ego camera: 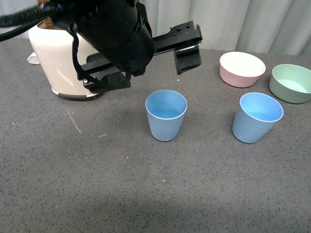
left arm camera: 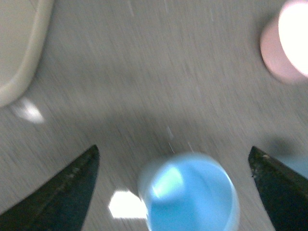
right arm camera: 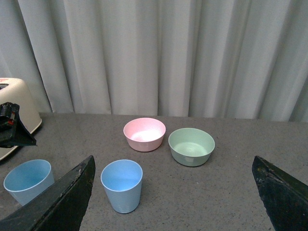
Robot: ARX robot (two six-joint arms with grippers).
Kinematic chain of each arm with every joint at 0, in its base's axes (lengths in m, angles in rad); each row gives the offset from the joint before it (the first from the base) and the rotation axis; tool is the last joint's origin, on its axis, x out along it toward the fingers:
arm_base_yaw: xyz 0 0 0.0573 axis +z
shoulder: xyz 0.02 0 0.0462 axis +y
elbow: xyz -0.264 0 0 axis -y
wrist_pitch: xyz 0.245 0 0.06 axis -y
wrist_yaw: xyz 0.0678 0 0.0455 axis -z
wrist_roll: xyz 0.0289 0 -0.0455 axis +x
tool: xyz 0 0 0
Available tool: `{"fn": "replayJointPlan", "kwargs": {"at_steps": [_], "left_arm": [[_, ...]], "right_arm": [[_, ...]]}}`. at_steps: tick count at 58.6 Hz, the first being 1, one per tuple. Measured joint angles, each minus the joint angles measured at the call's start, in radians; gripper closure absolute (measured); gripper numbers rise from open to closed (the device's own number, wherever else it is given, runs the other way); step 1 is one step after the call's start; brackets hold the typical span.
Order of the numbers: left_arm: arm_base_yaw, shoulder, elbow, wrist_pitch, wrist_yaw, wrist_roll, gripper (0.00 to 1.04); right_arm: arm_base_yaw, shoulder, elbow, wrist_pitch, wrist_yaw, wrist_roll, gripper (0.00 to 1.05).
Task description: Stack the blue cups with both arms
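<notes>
Two light blue cups stand upright and apart on the grey table: one near the middle (ego camera: 166, 116) and one to its right (ego camera: 256, 118). My left gripper (ego camera: 146, 76) hangs open above and just behind the middle cup. In the blurred left wrist view that cup (left arm camera: 190, 197) lies between the spread fingers of the left gripper (left arm camera: 173, 150), with nothing held. My right gripper (right arm camera: 172, 168) is open and empty, back from the table. It looks at the right cup (right arm camera: 121, 185) and the middle cup (right arm camera: 28, 180). The right arm is out of the front view.
A cream toaster (ego camera: 53, 63) stands at the back left, partly behind my left arm. A pink bowl (ego camera: 242, 69) and a green bowl (ego camera: 291, 83) sit at the back right, just behind the right cup. A pale curtain closes off the back.
</notes>
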Motion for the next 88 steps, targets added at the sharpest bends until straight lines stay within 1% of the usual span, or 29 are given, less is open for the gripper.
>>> {"fn": "replayJointPlan", "kwargs": {"at_steps": [1,2,3,4,5,6,7,8,9,10,11,12,14,16,18,20,24,25,28,37,44,66,68,69,74,88], "left_arm": [[0.000,0.000,-0.044,0.114,-0.069,0.038,0.16],[0.001,0.000,-0.068,0.168,-0.101,0.062,0.18],[0.005,-0.004,-0.123,0.284,-0.152,0.117,0.22],[0.008,-0.008,-0.152,0.340,-0.170,0.156,0.23],[0.015,-0.016,-0.209,0.449,-0.198,0.207,0.27],[0.019,-0.022,-0.238,0.503,-0.206,0.230,0.29],[0.029,-0.034,-0.293,0.611,-0.212,0.276,0.32],[0.035,-0.042,-0.320,0.663,-0.212,0.295,0.34],[0.047,-0.058,-0.368,0.760,-0.211,0.332,0.38],[0.053,-0.069,-0.389,0.799,-0.209,0.339,0.39],[0.066,-0.095,-0.429,0.872,-0.204,0.372,0.43],[0.073,-0.109,-0.447,0.903,-0.200,0.378,0.45],[0.105,-0.189,-0.524,1.023,-0.182,0.425,0.54],[0.129,-0.251,-0.573,1.073,-0.165,0.447,0.61],[0.145,-0.292,-0.610,1.089,-0.152,0.456,0.66],[0.161,-0.326,-0.647,1.096,-0.139,0.464,0.72],[0.205,-0.393,-0.758,1.098,-0.097,0.481,0.90],[0.209,-0.398,-0.767,1.098,-0.093,0.482,0.91],[0.231,-0.438,-0.819,1.095,-0.067,0.484,1.01],[0.287,-0.594,-0.927,1.065,-0.005,0.495,1.01],[0.336,-0.713,-1.003,1.009,0.033,0.496,1.01],[0.406,-1.007,-1.103,0.819,0.105,0.499,1.01],[0.444,-1.050,-1.113,0.784,0.165,0.499,1.01],[0.463,-1.075,-1.118,0.764,0.177,0.499,1.01],[0.488,-1.137,-1.128,0.715,0.181,0.499,1.01],[0.491,-1.312,-1.137,0.564,0.190,0.499,1.01]], "right_arm": [[0.000,0.000,0.000,0.000,0.000,0.000,0.10],[0.000,0.000,0.000,0.000,0.000,0.000,0.10],[0.000,0.000,0.000,0.000,-0.001,0.000,0.10],[0.000,0.000,0.000,0.000,-0.001,0.000,0.10],[0.000,0.000,0.000,0.000,-0.001,0.000,0.10],[0.000,0.000,0.000,0.000,0.000,0.000,0.10],[0.000,0.000,0.000,0.000,0.000,0.000,0.10],[0.000,0.000,0.000,0.000,0.002,0.000,0.10],[0.000,0.000,0.000,0.000,0.002,0.000,0.10],[0.000,0.000,0.000,0.000,0.002,0.000,0.10],[0.000,0.000,0.000,0.000,0.002,0.000,0.10],[0.000,0.000,0.000,0.000,0.002,0.000,0.10],[0.000,0.000,0.000,0.000,0.002,0.000,0.10],[0.000,0.000,0.000,0.000,0.001,0.000,0.10],[0.000,0.000,0.000,0.000,0.001,0.000,0.10],[0.000,0.000,0.000,0.000,0.000,0.000,0.10],[0.000,0.000,0.000,0.000,-0.001,0.000,0.10],[0.000,0.000,0.000,0.000,-0.001,0.000,0.10],[0.000,0.000,0.000,0.000,0.000,0.000,0.10],[0.000,0.000,0.000,0.000,0.000,0.000,0.10],[0.000,0.000,0.000,0.000,0.000,0.000,0.10],[0.000,0.000,0.000,0.000,0.000,0.000,0.10],[0.000,0.000,0.000,0.000,0.000,0.000,0.10],[0.000,0.000,0.000,0.000,0.000,0.000,0.10],[0.000,0.000,0.000,0.000,0.001,0.000,0.10],[0.000,0.000,0.000,0.000,0.000,0.000,0.10]]}}
